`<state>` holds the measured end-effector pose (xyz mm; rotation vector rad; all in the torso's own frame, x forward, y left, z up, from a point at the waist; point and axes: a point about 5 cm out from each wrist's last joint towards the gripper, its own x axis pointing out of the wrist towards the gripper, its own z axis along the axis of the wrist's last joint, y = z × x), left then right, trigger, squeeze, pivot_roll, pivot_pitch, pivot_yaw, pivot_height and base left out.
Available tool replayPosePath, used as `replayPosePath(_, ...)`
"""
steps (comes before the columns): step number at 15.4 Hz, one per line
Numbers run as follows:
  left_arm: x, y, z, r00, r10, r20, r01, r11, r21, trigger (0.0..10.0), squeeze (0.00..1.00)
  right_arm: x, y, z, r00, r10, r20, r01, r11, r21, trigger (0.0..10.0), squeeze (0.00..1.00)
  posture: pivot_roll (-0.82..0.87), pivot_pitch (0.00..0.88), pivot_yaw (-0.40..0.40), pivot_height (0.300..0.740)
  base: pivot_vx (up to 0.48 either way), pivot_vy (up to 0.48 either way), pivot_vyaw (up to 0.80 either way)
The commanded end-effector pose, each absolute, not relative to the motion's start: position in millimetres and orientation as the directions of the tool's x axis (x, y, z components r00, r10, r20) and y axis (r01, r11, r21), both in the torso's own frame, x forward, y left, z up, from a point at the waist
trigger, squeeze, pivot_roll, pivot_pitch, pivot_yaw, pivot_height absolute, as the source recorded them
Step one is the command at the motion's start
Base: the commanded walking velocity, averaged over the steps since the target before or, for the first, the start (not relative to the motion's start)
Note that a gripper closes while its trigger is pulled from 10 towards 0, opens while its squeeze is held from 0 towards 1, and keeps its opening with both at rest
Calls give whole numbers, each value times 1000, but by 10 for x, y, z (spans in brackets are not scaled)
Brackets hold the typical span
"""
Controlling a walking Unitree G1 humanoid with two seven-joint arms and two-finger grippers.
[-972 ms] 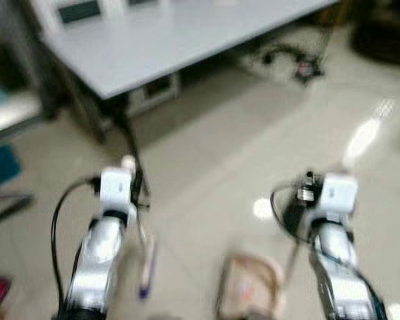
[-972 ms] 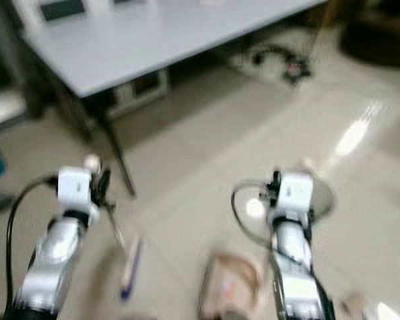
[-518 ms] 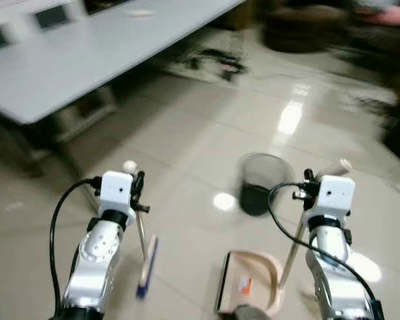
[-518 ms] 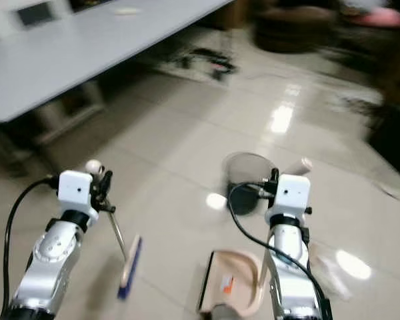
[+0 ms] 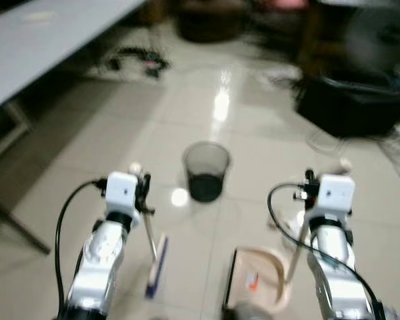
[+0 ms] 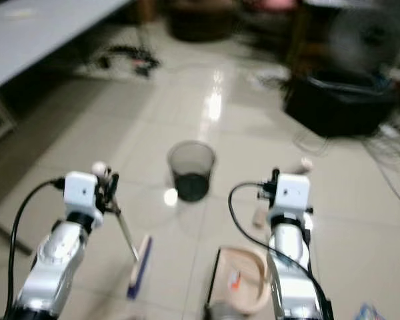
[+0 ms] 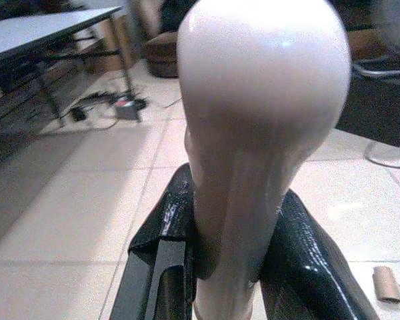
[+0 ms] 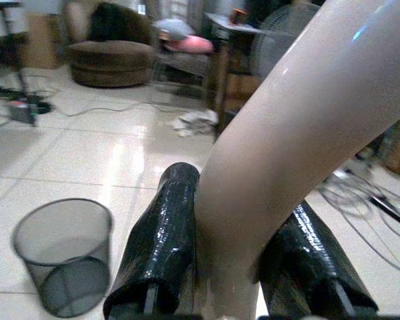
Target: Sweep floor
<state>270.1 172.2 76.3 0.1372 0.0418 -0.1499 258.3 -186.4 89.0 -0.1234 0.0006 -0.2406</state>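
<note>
Broom and dustpan gripped, sweeping seemingly not yet begun

The left gripper (image 7: 220, 267) clamps the broom handle (image 7: 253, 133), its brush head (image 5: 157, 263) low by the floor; the right gripper (image 8: 233, 260) clamps the dustpan handle (image 8: 293, 133), the dustpan (image 5: 257, 283) below. A mesh wastebasket (image 5: 206, 171) stands ahead on the tiled floor (image 5: 107, 140); a table (image 5: 33, 40), cables (image 5: 137, 60) and scraps (image 7: 387, 283) lie around.
</note>
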Motion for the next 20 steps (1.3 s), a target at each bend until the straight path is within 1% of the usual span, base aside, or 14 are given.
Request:
replayPosePath(1,2736,1739,861,989,-147,-4,146,975,168,10000,0,2597,-1877,951,968,-249,33,251,961,-115,10000,0,-36,61,61,740,0,0,-800)
replayPosePath(7,2785,1687,935,981,-186,45,176,968,179,10000,0,2591,-1888,960,964,-263,34,266,957,-113,10000,0,-43,62,67,740,0,0,-800)
replayPosePath(13,2817,1639,965,976,-209,64,195,964,182,10000,0,2592,-1932,975,955,-293,42,295,948,-116,10000,0,-43,61,71,740,291,0,-766)
replayPosePath(14,2818,1639,968,975,-210,66,195,963,183,10000,0,2589,-1934,977,955,-295,44,298,947,-121,10000,0,-42,62,71,740,304,0,-431)
replayPosePath(20,2835,1636,978,974,-212,73,196,963,187,10000,0,2594,-1927,978,955,-291,50,295,947,-130,10000,0,-41,64,75,740,306,0,0)
